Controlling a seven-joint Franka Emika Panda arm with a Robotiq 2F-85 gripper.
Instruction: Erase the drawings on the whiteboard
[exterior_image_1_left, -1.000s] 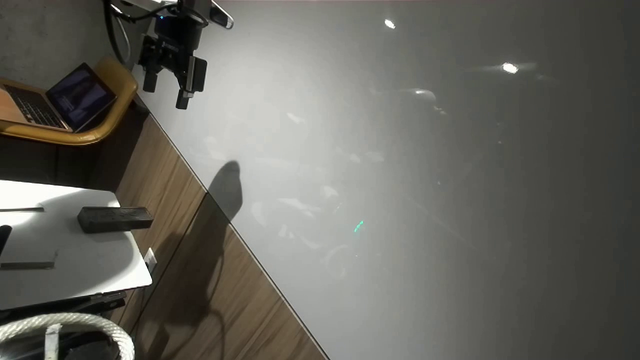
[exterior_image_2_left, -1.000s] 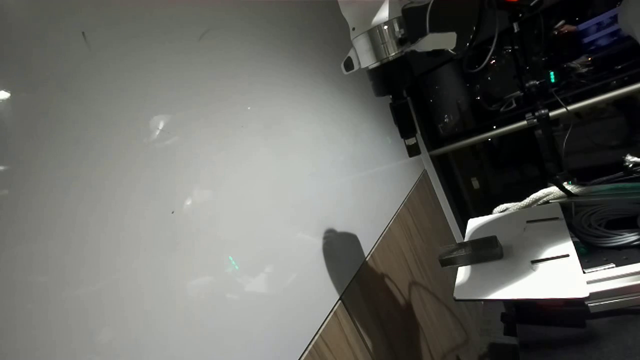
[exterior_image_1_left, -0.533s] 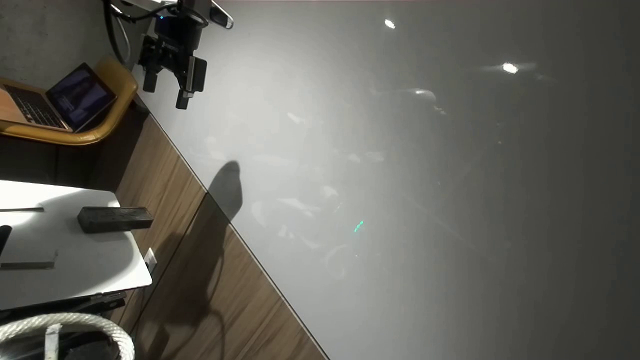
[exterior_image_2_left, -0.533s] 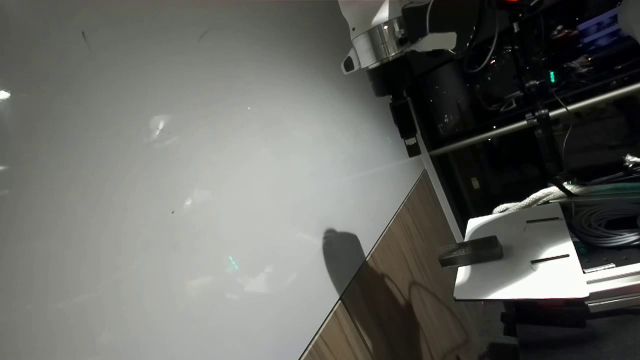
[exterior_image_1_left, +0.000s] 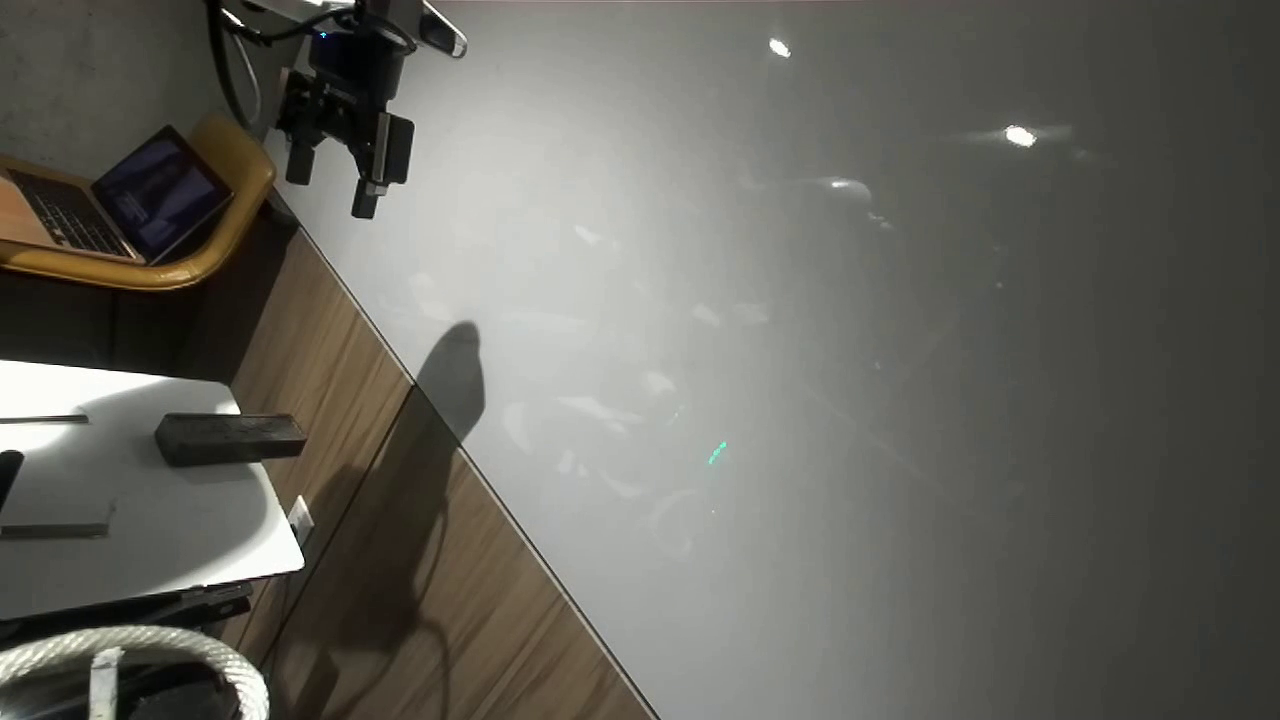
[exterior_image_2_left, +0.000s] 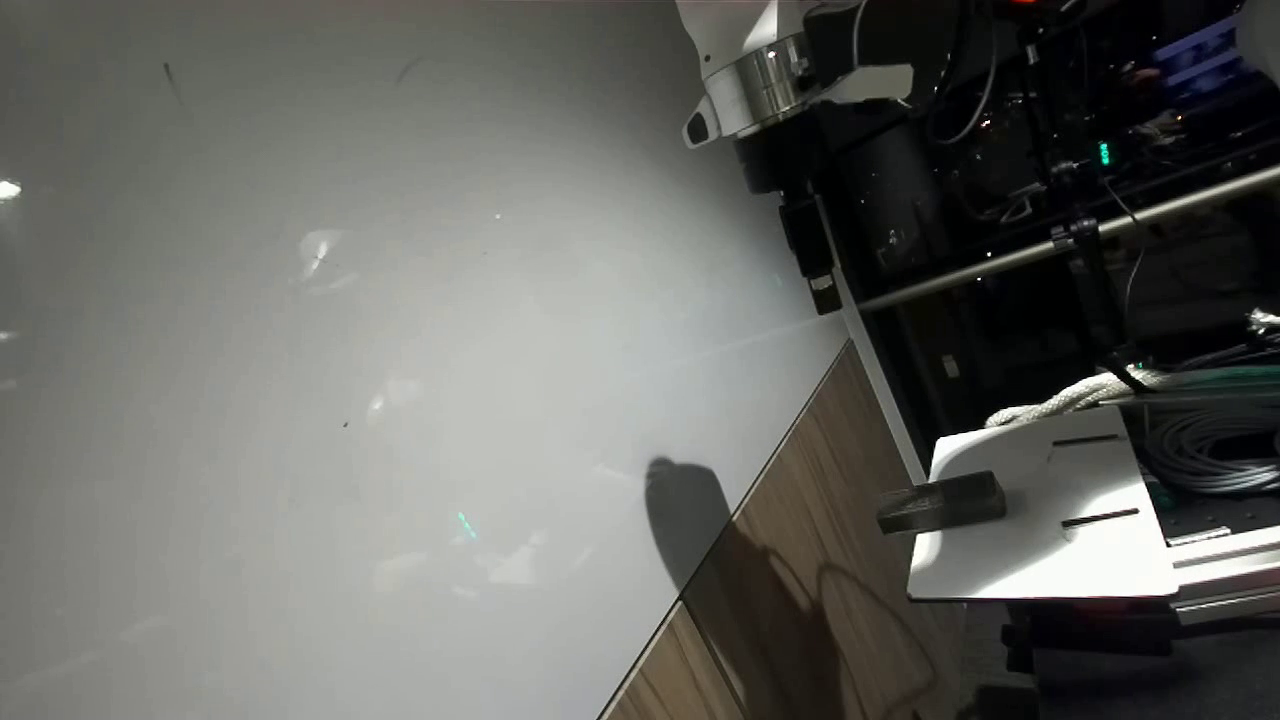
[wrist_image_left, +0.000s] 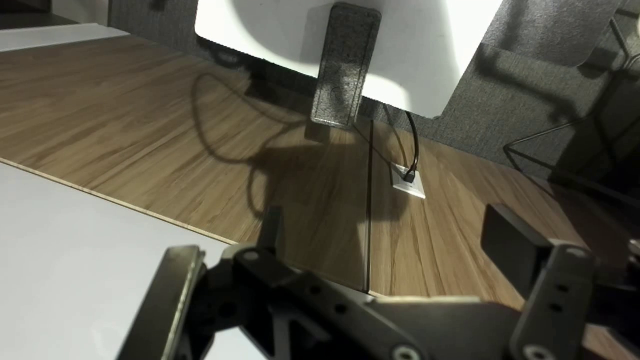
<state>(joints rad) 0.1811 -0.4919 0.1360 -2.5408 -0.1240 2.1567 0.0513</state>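
The whiteboard (exterior_image_1_left: 850, 560) is a huge glossy pale grey panel in both exterior views (exterior_image_2_left: 560, 370); a corner of it shows in the wrist view (wrist_image_left: 65, 270). A few faint thin dark strokes (exterior_image_2_left: 169, 74) show near its top in an exterior view; I cannot make out a squiggle or loop. A dark grey felt block, like an eraser (wrist_image_left: 345, 70), lies on the small white table and overhangs its edge; it shows in both exterior views (exterior_image_1_left: 230, 440) (exterior_image_2_left: 942, 503). My gripper (exterior_image_1_left: 333, 192) is open and empty, above and apart from the block; its fingers (wrist_image_left: 387, 227) are spread wide.
The small white table (exterior_image_1_left: 170, 555) stands beside a brown wooden panel (exterior_image_1_left: 500, 620) below the board. A socket (wrist_image_left: 412, 184) with a plugged cable sits on the wood. A laptop (exterior_image_1_left: 160, 195) rests on an orange chair (exterior_image_1_left: 240, 170). A white rope (exterior_image_1_left: 200, 640) lies near the table.
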